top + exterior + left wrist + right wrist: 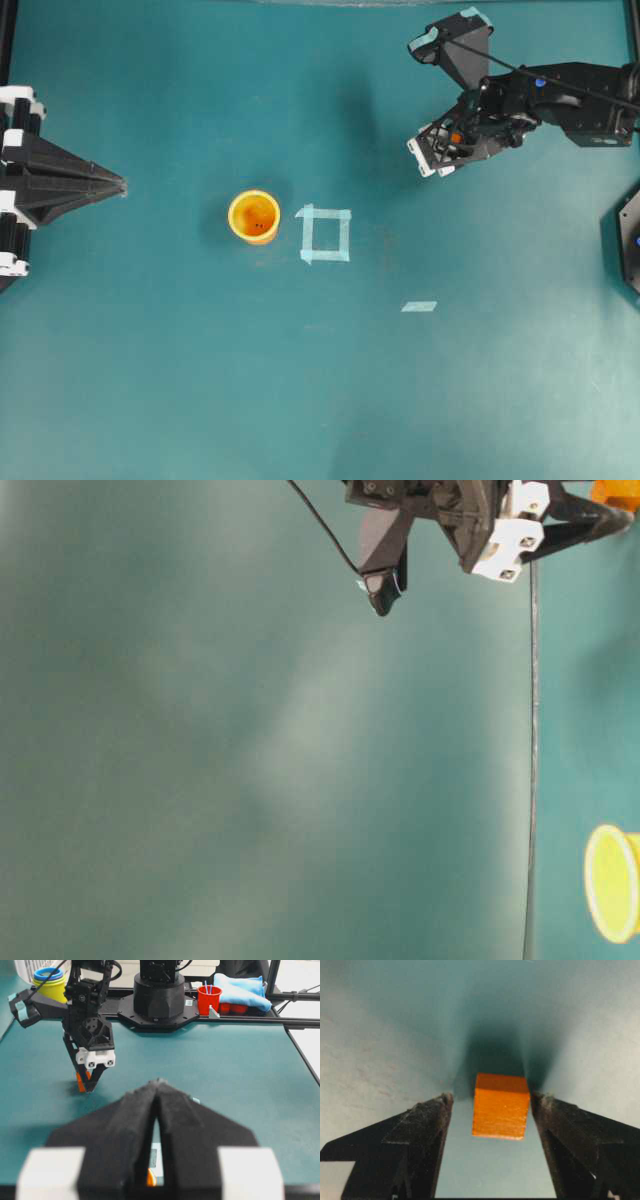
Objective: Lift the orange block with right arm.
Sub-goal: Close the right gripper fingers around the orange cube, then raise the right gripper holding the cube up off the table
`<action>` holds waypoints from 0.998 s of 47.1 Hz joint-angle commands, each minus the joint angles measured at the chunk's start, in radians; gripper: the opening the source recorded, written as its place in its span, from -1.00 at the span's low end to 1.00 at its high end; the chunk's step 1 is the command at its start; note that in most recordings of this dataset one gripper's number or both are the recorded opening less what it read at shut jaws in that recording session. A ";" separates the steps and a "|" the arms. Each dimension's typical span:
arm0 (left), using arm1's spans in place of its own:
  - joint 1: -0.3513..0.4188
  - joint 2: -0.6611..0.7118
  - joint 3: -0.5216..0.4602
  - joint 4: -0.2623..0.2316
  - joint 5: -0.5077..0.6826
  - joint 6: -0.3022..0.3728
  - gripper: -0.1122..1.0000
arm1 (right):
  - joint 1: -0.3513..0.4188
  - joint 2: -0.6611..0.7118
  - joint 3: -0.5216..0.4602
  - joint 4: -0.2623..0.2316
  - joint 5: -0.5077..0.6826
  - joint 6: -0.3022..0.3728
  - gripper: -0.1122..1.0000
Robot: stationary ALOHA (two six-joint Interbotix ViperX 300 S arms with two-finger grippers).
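Note:
The orange block [501, 1105] sits on the teal table between the two black fingers of my right gripper [491, 1097], which is open. Its right finger is very close to the block and the left finger stands apart from it by a gap. From overhead, the right gripper [440, 152] points down at the table's upper right, with a bit of the block [456, 137] showing inside it. The left wrist view shows the right gripper [89, 1085] lowered around the block [80, 1081]. My left gripper [159, 1082] is shut and empty at the left edge [118, 185].
An orange-yellow cup [254, 216] stands left of centre beside a pale tape square [325, 234]. A short tape strip [419, 306] lies lower right. Beyond the far table edge are a red cup [209, 999], a blue cloth [242, 987] and a yellow tub [49, 984].

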 commanded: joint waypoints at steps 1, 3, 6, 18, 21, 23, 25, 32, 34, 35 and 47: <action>0.000 0.008 -0.029 0.003 -0.005 0.000 -0.80 | -0.003 -0.006 -0.011 0.002 -0.011 0.003 0.35; 0.000 0.008 -0.028 0.003 -0.005 0.000 -0.80 | -0.003 -0.005 -0.011 0.002 -0.011 0.003 0.34; -0.002 0.008 -0.028 0.002 -0.005 0.000 -0.80 | -0.003 -0.005 -0.011 0.000 -0.008 0.003 0.30; -0.002 0.008 -0.028 0.002 -0.005 0.000 -0.80 | 0.006 -0.043 -0.038 0.015 -0.003 0.002 -0.12; -0.002 0.008 -0.028 0.002 -0.005 0.000 -0.80 | 0.006 -0.067 -0.051 0.015 0.005 0.002 -0.12; 0.000 0.008 -0.028 0.002 -0.005 0.000 -0.80 | 0.008 -0.083 -0.060 0.015 0.017 0.002 -0.12; 0.000 0.008 -0.028 0.003 -0.005 0.000 -0.80 | 0.008 -0.097 -0.072 0.015 0.034 0.002 -0.12; 0.000 0.008 -0.028 0.002 0.002 0.000 -0.80 | 0.008 -0.143 -0.132 0.015 0.160 0.002 -0.12; -0.002 0.008 -0.028 0.002 0.005 0.000 -0.80 | 0.006 -0.152 -0.152 0.015 0.198 0.002 -0.12; -0.002 0.008 -0.028 0.002 0.008 0.000 -0.80 | 0.006 -0.155 -0.161 0.015 0.218 0.002 -0.12; -0.002 0.008 -0.028 0.002 0.020 0.000 -0.80 | 0.008 -0.183 -0.278 0.015 0.388 0.002 -0.12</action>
